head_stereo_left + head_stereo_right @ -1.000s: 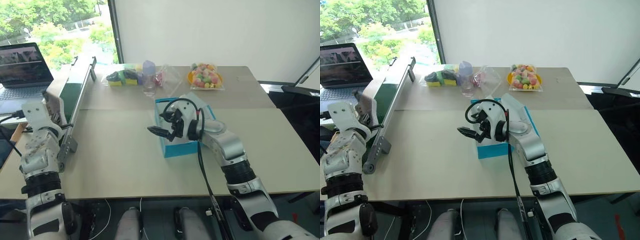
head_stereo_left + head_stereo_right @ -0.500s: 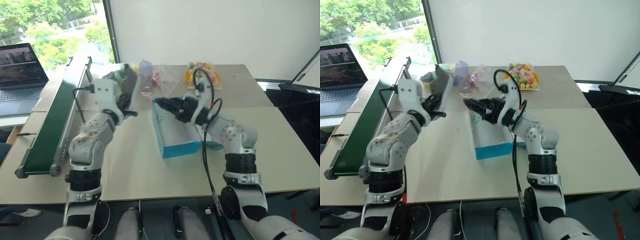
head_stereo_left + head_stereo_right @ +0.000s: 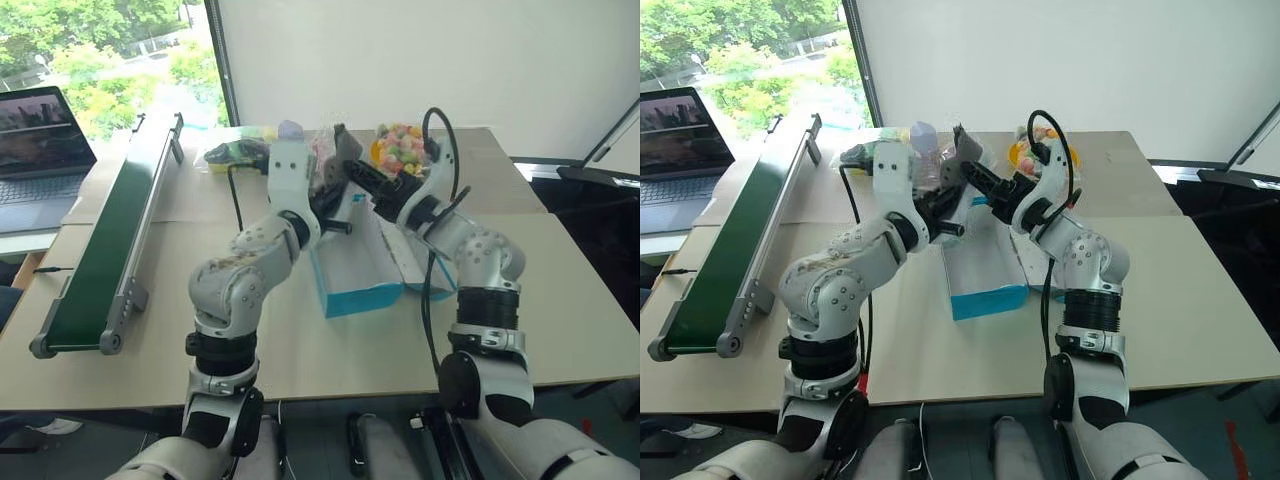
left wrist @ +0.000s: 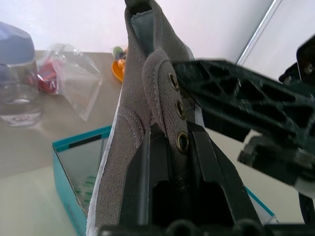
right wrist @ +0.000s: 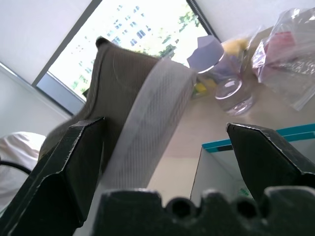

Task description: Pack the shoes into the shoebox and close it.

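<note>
The left gripper [image 3: 335, 200] has swung in from the side with its fingers clamped on a grey canvas shoe with a pale sole [image 4: 147, 128], now above the open turquoise cardboard shoebox [image 3: 355, 275] on the bench [image 3: 280, 330]. The right gripper [image 5: 162, 162] has risen to meet it, fingers apart on either side of the sole, so I judge a handover or a two-handed lowering comes next.

One shoe [image 4: 147, 113], one shoebox [image 3: 352, 288], one bottle [image 5: 221, 73], one laptop [image 3: 40, 125], two tools
</note>
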{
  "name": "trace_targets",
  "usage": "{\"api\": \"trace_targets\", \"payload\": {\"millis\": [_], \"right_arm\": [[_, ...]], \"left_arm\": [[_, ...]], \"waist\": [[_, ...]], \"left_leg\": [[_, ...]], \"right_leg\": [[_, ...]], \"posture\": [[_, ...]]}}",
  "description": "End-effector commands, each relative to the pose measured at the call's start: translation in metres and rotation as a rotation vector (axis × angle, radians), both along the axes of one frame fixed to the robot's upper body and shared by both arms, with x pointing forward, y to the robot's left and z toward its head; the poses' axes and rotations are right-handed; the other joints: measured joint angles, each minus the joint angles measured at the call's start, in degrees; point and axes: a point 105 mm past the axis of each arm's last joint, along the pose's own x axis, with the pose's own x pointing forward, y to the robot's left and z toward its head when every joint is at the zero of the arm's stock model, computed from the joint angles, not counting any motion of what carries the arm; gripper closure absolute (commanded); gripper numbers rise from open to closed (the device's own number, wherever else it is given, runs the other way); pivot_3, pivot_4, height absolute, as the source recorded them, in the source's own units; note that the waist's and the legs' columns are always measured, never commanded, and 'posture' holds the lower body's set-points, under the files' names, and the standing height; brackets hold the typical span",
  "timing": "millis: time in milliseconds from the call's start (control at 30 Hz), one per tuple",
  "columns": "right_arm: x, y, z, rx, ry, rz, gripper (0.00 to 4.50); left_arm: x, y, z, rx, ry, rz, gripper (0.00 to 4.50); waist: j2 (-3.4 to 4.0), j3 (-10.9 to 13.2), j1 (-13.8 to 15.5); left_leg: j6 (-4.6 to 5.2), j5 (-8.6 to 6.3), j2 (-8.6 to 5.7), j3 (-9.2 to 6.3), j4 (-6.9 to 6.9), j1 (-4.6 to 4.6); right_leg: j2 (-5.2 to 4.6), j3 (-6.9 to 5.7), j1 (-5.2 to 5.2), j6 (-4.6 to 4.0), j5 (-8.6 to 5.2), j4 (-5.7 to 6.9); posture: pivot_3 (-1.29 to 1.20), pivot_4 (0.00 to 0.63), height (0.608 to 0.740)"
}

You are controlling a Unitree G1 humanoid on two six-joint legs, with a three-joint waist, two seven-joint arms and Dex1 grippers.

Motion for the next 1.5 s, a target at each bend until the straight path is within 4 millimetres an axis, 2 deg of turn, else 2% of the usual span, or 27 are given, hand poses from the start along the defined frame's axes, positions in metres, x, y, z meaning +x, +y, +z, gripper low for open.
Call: {"api": "trace_targets", "payload": {"millis": [33,267,333,500,567,633,700,833,900,1000,1133,1300,1500], "right_arm": [[-0.001,-0.004,0.017,0.017,-0.061,-0.023,1.05],[-0.003,0.0,0.018,0.034,-0.062,0.001,3.41],[-0.003,0.0,0.018,0.035,-0.061,0.001,3.92],[0.0,-0.001,0.019,0.015,-0.061,-0.015,4.02],[0.001,-0.002,0.02,-0.017,-0.068,-0.031,4.02],[0.001,-0.002,0.021,-0.046,-0.079,-0.033,4.02],[0.002,-0.006,0.031,-0.096,-0.097,-0.06,4.02],[0.006,-0.019,0.056,-0.137,-0.108,-0.113,4.02],[0.006,-0.022,0.062,-0.185,-0.101,-0.117,4.02],[0.008,-0.023,0.055,-0.322,-0.077,-0.107,4.02],[0.012,-0.015,0.029,-0.6,-0.076,-0.089,4.02],[0.019,-0.003,0.001,-0.741,-0.07,-0.039,4.02],[0.035,0.0,-0.03,-0.878,-0.063,-0.035,4.02]], "left_arm": [[-0.013,-0.01,0.017,-0.03,-0.067,-0.074,4.5],[-0.009,-0.006,0.022,-0.017,-0.09,-0.072,4.5],[-0.008,-0.003,0.022,-0.009,-0.09,-0.064,4.5],[-0.002,0.015,0.012,0.021,-0.061,-0.019,4.5],[-0.002,0.029,0.004,0.038,-0.036,-0.012,3.53],[-0.001,0.04,-0.001,0.069,-0.022,0.001,2.92],[0.0,0.062,-0.003,0.097,-0.011,0.024,2.28],[0.0,0.098,-0.004,0.155,-0.013,0.067,2.28],[0.0,0.106,-0.006,0.185,-0.015,0.08,2.28],[0.0,0.104,-0.008,0.218,-0.029,0.072,2.28],[-0.004,0.085,-0.011,0.227,-0.053,0.013,2.28],[-0.008,0.075,-0.016,0.243,-0.064,-0.007,2.28],[-0.011,0.077,-0.021,0.256,-0.07,0.019,2.28]], "waist": [[0.0,0.0,0.0],[0.0,0.0,0.1],[0.0,0.0,0.1],[0.0,0.0,0.1],[0.01,0.0,0.0],[0.02,0.0,-0.1],[0.03,0.0,0.0],[0.08,0.0,-0.3],[0.09,0.0,-0.3],[0.09,0.0,0.3],[0.09,0.0,0.3],[0.09,0.0,0.1],[0.09,0.0,0.0]], "left_leg": [[0.0,0.0,-0.01,0.01,0.0,0.0],[-0.01,-0.01,-0.01,-0.01,0.0,0.0],[-0.01,-0.01,0.0,-0.02,0.0,0.0],[0.0,0.0,0.0,-0.01,0.0,0.0],[0.0,0.0,0.0,0.0,0.0,0.0],[0.0,0.0,0.02,0.0,0.0,0.0],[-0.01,-0.01,0.02,-0.02,-0.01,0.0],[-0.21,-0.13,0.02,0.03,-0.01,-0.04],[-0.24,-0.15,0.01,0.03,-0.03,-0.04],[-0.29,-0.18,0.02,0.02,-0.05,-0.04],[-0.33,-0.2,-0.06,0.13,-0.05,-0.04],[-0.2,-0.12,-0.02,0.15,-0.06,-0.05],[-0.03,-0.02,0.0,0.14,-0.05,-0.02]], "right_leg": [[-0.01,0.01,0.0,0.0,0.0,-0.01],[-0.02,-0.01,0.04,-0.01,0.0,-0.04],[-0.02,-0.02,0.04,-0.01,0.0,-0.04],[-0.02,-0.01,0.05,-0.01,0.0,-0.12],[-0.02,-0.01,0.05,-0.01,0.01,-0.14],[-0.01,-0.01,0.05,-0.01,0.01,-0.15],[-0.01,-0.04,0.05,-0.01,0.01,-0.14],[-0.05,-0.02,-0.05,-0.05,0.0,-0.13],[-0.07,-0.03,-0.04,-0.07,-0.01,-0.15],[-0.09,-0.1,0.05,-0.3,-0.17,-0.28],[-0.2,-0.06,0.09,-0.33,-0.2,-0.34],[-0.12,-0.02,0.05,-0.32,-0.19,-0.3],[-0.09,-0.01,0.05,-0.31,-0.18,-0.25]], "posture": [[0.0,0.15,0.74],[0.0,0.15,0.74],[0.0,0.15,0.74],[0.0,0.15,0.74],[0.0,0.15,0.74],[0.0,0.15,0.74],[0.0,0.15,0.74],[0.0,0.15,0.74],[0.0,0.15,0.74],[0.0,0.15,0.74],[0.0,0.15,0.74],[0.0,0.15,0.74],[0.0,0.15,0.74]]}}
